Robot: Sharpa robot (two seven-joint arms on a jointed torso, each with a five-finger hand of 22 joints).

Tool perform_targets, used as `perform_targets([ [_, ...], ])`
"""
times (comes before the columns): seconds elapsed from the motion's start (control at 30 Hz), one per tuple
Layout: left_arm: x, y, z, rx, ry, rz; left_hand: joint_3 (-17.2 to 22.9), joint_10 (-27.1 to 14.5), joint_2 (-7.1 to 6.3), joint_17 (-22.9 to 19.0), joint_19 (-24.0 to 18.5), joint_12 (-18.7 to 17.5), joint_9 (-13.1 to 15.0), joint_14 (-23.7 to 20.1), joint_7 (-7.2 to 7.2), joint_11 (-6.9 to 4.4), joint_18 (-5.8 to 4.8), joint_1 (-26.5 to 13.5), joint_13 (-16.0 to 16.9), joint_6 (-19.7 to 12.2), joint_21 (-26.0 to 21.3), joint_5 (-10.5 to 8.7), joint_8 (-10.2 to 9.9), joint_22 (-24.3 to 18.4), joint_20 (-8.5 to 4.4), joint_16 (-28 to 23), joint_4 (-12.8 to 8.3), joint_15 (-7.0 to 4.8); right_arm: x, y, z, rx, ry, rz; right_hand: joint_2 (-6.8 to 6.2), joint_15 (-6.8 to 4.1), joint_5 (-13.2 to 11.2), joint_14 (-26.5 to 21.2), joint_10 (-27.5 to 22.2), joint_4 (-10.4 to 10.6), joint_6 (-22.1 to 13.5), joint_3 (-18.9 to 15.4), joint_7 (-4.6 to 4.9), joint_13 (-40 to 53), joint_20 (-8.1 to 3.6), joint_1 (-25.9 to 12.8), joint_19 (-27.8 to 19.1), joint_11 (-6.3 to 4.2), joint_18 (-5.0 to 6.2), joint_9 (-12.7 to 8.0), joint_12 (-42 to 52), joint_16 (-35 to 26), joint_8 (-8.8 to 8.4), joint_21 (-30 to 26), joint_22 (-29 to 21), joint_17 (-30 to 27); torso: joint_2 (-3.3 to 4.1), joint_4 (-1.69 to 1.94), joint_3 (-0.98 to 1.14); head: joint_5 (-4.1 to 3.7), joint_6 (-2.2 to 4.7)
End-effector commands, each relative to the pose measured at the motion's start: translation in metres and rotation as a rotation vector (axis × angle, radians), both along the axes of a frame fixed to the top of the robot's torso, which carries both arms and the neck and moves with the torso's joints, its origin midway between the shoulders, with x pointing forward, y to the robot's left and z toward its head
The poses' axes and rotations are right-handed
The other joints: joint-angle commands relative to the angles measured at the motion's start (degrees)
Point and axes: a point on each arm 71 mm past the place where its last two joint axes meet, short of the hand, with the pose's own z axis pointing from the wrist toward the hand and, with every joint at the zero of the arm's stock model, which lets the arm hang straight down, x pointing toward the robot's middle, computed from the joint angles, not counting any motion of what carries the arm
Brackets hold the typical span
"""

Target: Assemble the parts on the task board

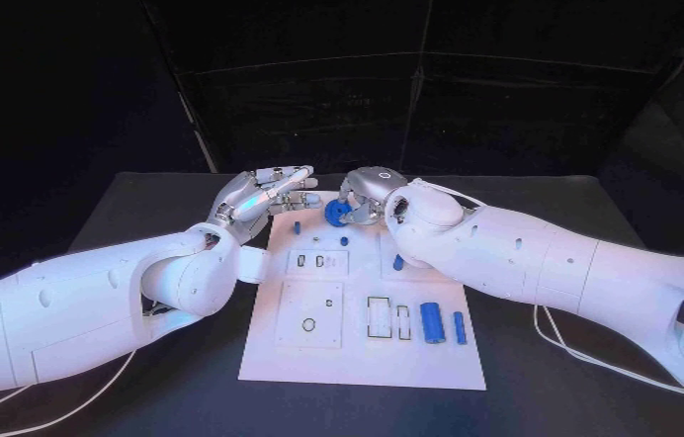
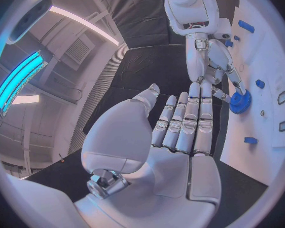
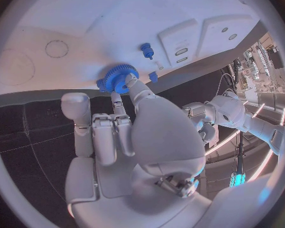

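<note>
Blue cylinders (image 1: 432, 320) lie at task board (image 1: 286, 353) near edge, untouched. Right hand (image 1: 374, 192) pinches blue gear (image 1: 339, 211) at board's far edge. Left hand (image 1: 264, 195) beside gear, fingers spread, holding nothing. Judgement: keep gear level, align bore over post, lower slowly.

right hand (image 3: 127, 137), fingers (image 3: 135, 88) seemingly touching blue gear (image 3: 117, 77), task board (image 3: 117, 30)

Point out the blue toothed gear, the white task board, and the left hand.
blue toothed gear (image 3: 119, 78), right wrist view, on its toothed face.
white task board (image 1: 286, 358), head view, on a bare near corner.
left hand (image 2: 180, 124), left wrist view, on the fingers' middle.
</note>
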Motion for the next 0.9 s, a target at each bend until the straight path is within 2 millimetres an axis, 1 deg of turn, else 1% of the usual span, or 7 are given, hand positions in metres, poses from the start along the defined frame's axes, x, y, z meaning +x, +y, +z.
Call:
perform_targets([
  [0.03, 0.0003, -0.0013, 0.0018, -0.005, -0.012, -0.014, 0.19, -0.22, 0.35, 0.07, 0.45, -0.24, -0.06, 0.46, 2.24, 0.29, 0.24, -0.02, -0.06, 0.13, -0.21, -0.08, -0.22, -0.08, -0.04, -0.24, -0.18, -0.05, 0.0008, 0.0015, 0.0019, 0.002, -0.017, 0.006, -0.13, -0.07, 0.26, 5.58, 4.5, -0.07, 2.09, 0.41, -1.41, 12.7, 0.02, -0.54, 0.4, -0.18, -0.57, 1.07, 0.0, 0.22, -0.04, 0.38, 0.06, 12.7, -0.04, -0.06, -0.03, -0.02, -0.07],
  [0.2, 0.0007, -0.0019, 0.0016, -0.005, -0.011, -0.015, 0.19, -0.22, 0.35, 0.07, 0.45, -0.24, -0.06, 0.46, 2.24, 0.29, 0.24, -0.02, -0.06, 0.13, -0.21, -0.08, -0.22, -0.08, -0.04, -0.24, -0.18, -0.05, -0.0001, 0.0059, -0.0002, -0.015, 0.008, 0.02, -1.03, 0.16, -0.33, 5.57, 4.31, 0.09, 1.43, 0.25, -0.99, 12.43, 0.18, -1.7, 0.27, 0.18, -0.57, 0.89, -0.24, 0.21, -0.96, 0.35, -0.05, 12.67, -0.04, -0.08, -0.05, 0.02, -0.19],
  [0.3, 0.0008, -0.0024, 0.0015, -0.005, -0.01, -0.016, 0.19, -0.22, 0.35, 0.07, 0.45, -0.24, -0.06, 0.46, 2.24, 0.29, 0.24, -0.02, -0.06, 0.13, -0.21, -0.08, -0.22, -0.08, -0.04, -0.24, -0.18, -0.05, -0.0004, 0.0073, -0.0012, -0.025, 0.021, 0.024, -2.45, 0.62, -1.58, 5.54, 3.93, 1.25, 0.25, -1.12, -0.43, 11.87, 0.54, -4.3, 0.03, 0.71, -0.56, 0.59, -0.73, 0.18, -2.28, 0.19, -0.35, 12.57, -0.03, -0.06, -0.04, 0.03, -0.24],
  [0.4, 0.0008, -0.0023, 0.0015, -0.005, -0.009, -0.016, 0.19, -0.22, 0.35, 0.07, 0.45, -0.24, -0.06, 0.46, 2.24, 0.29, 0.24, -0.02, -0.06, 0.13, -0.21, -0.08, -0.22, -0.08, -0.04, -0.24, -0.18, -0.05, 0.0002, 0.0065, -0.0014, -0.025, 0.021, 0.018, -2.92, 0.95, -2.49, 5.51, 3.64, 1.78, -0.88, -1.83, -0.1, 11.47, 0.85, -5.26, -0.13, 1.01, -0.52, 0.33, -1.09, 0.13, -3.46, 0.1, -0.51, 12.44, -0.04, -0.08, -0.02, 0.06, -0.32],
  [0.6, 0.0007, -0.0015, 0.0014, -0.004, -0.006, -0.017, 0.22, -0.21, 0.42, 0.08, 0.47, -0.25, -0.06, 0.47, 2.22, 0.28, 0.24, -0.13, -0.05, 0.15, -0.24, -0.08, -0.24, -0.11, -0.04, -0.27, -0.18, -0.05, 0.0014, 0.0045, -0.0031, -0.04, 0.036, 0.008, -3.25, 1.76, -2.99, 5.53, 3.03, 2.72, -4.21, -3.0, 0.87, 10.71, 1.62, -6.15, -0.38, 1.9, -0.48, -0.51, -1.81, 0.17, -6.21, 0.05, -0.67, 12.57, -0.03, -0.07, -0.05, 0.07, -0.35],
  [0.8, 0.0008, -0.0007, 0.0013, -0.002, -0.004, -0.016, 0.23, -0.21, 0.44, 0.08, 0.47, -0.26, -0.06, 0.47, 2.22, 0.28, 0.24, -0.16, -0.06, 0.15, -0.25, -0.08, -0.25, -0.12, -0.04, -0.28, -0.18, -0.05, 0.001, 0.0049, -0.0057, -0.059, 0.07, 0.008, -2.83, 2.05, -2.03, 5.57, 2.86, 4.61, -4.42, -4.09, 1.08, 10.56, 2.01, -7.66, -0.5, 2.14, -0.42, -0.55, -1.99, 0.24, -6.83, 0.15, -0.63, 12.79, -0.06, -0.08, -0.02, 0.07, -0.38],
  [0.9, 0.0008, -0.0005, 0.0013, -0.002, -0.003, -0.016, 0.23, -0.21, 0.44, 0.08, 0.47, -0.26, -0.06, 0.47, 2.22, 0.28, 0.24, -0.16, -0.06, 0.15, -0.25, -0.08, -0.25, -0.12, -0.04, -0.28, -0.18, -0.05, 0.0009, 0.005, -0.0065, -0.066, 0.08, 0.007, -2.65, 2.06, -1.97, 5.57, 2.86, 4.92, -4.41, -4.2, 1.08, 10.57, 2.04, -7.84, -0.51, 2.16, -0.42, -0.54, -1.98, 0.24, -6.87, 0.17, -0.62, 12.79, -0.03, -0.09, -0.03, 0.07, -0.41],
])
